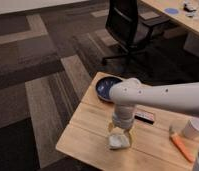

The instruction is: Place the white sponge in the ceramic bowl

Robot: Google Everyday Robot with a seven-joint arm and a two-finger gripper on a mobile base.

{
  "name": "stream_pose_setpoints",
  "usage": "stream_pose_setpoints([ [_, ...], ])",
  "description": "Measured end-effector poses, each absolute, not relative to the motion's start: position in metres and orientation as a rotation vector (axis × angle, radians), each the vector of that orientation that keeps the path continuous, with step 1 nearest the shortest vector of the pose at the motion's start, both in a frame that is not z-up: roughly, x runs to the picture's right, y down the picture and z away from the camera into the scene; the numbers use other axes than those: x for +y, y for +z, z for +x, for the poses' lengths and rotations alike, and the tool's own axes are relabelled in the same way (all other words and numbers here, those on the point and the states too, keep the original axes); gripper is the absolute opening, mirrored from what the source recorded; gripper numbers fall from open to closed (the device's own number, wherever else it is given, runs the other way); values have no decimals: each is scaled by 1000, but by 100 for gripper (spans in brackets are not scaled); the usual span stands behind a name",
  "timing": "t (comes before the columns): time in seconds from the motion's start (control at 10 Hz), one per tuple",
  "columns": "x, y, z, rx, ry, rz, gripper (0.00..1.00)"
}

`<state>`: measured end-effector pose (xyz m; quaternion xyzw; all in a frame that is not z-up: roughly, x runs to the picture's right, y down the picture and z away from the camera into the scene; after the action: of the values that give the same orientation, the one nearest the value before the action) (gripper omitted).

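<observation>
Camera view has the tool sitting right on top of the sponge, near the front edge of the table. Honestly can't tell whether it's clamped on it or just open around it. Sponge looks soft and super light, so I'd guess it squishes easily and won't slip much; pinch it across the short sides, about mid-height. Bowl is by the far edge, its right rim hidden behind the arm, and it's glossy ceramic, so release low. Sponge's top is mostly in view below the tool.
</observation>
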<state>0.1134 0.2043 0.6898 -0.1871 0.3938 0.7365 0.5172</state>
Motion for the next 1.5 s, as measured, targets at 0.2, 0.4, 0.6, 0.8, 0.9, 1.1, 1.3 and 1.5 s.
stream_pose_setpoints([
  [0.2, 171, 676, 105, 769, 1634, -386, 65],
  [0.4, 177, 658, 108, 684, 1404, -435, 65],
  [0.6, 181, 653, 131, 625, 1124, -463, 65],
  [0.8, 177, 654, 134, 546, 975, -471, 65],
  [0.9, 181, 653, 132, 486, 841, -498, 65],
  [1.1, 200, 649, 132, 430, 571, -592, 65],
  [1.3, 203, 650, 132, 416, 440, -613, 65],
  [1.5, 200, 652, 129, 404, 415, -603, 65],
])
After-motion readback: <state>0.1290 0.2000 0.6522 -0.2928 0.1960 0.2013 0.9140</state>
